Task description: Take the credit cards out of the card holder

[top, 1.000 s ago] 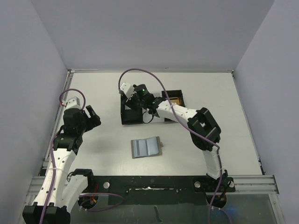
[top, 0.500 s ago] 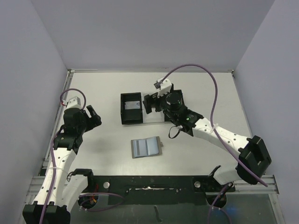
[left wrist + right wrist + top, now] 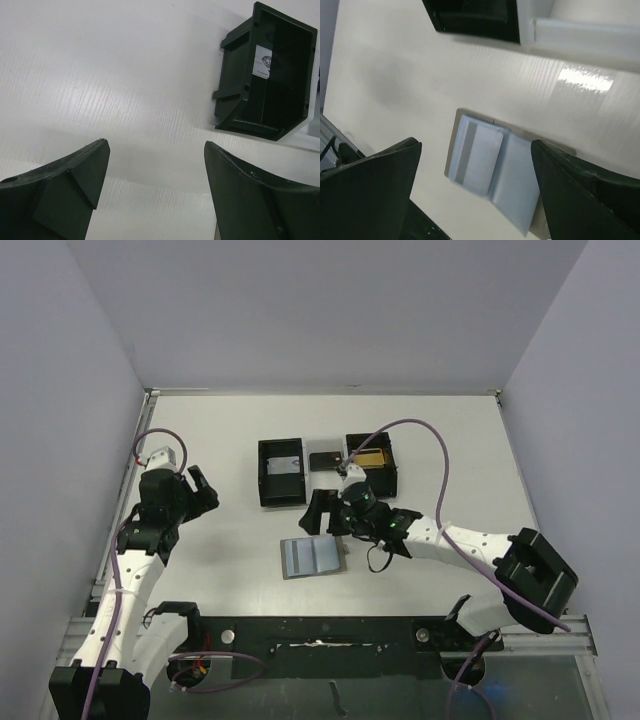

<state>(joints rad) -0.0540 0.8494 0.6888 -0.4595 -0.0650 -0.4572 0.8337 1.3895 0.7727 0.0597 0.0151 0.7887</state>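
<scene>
Small flat grey folding card holder lies open on the white counter, with a thin pale silvery credit card poking out of one pocket. It looks light, stiff and slick, so I'd pinch the exposed edge. Right fingers hover above it, spread wide. Left fingers are wide too, well off to the side.

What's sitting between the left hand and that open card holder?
Nothing: in the top view, only bare table separates the left hand from the card holder.

Left hand gapes wide; right hand likewise.
</scene>
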